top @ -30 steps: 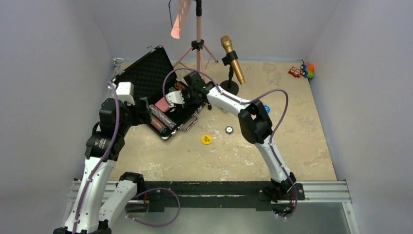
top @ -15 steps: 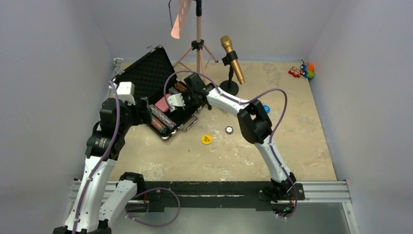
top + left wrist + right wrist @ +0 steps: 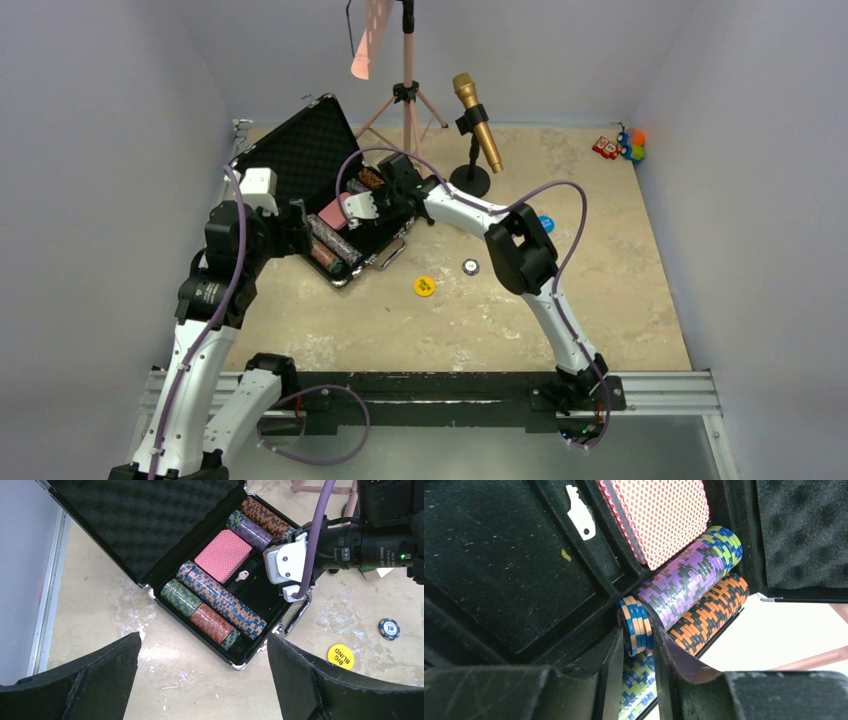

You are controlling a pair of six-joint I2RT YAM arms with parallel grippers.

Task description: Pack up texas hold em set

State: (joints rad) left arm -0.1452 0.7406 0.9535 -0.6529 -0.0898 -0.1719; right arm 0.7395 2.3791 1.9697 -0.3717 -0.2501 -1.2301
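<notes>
While reaching into the open briefcase [image 3: 140,520] with the right claw [image 3: 636,640], flanks a short stack of blue-and-tan chips [image 3: 636,625], one finger close on either side; cannot tell whether pressing on it or just slack. Sets that short stack on edge against the near end of the purple-and-green chip row [image 3: 689,575], beside the orange-and-black row [image 3: 711,607] and just below the pink card deck [image 3: 659,515]. Shows, in the case's other slots, a long blue-and-orange row [image 3: 220,600] touching a green-and-red row [image 3: 197,612], plus a small silver key [image 3: 242,576] in the middle tray. Holds the left claw [image 3: 204,652] wide apart and empty above the counter [image 3: 175,695], near the case's front corner. Leaves the yellow BIG BLIND button [image 3: 340,656], a loose chip marked 10 [image 3: 389,628] and the blue button [image 3: 546,223] out on the counter, right of the case.
</notes>
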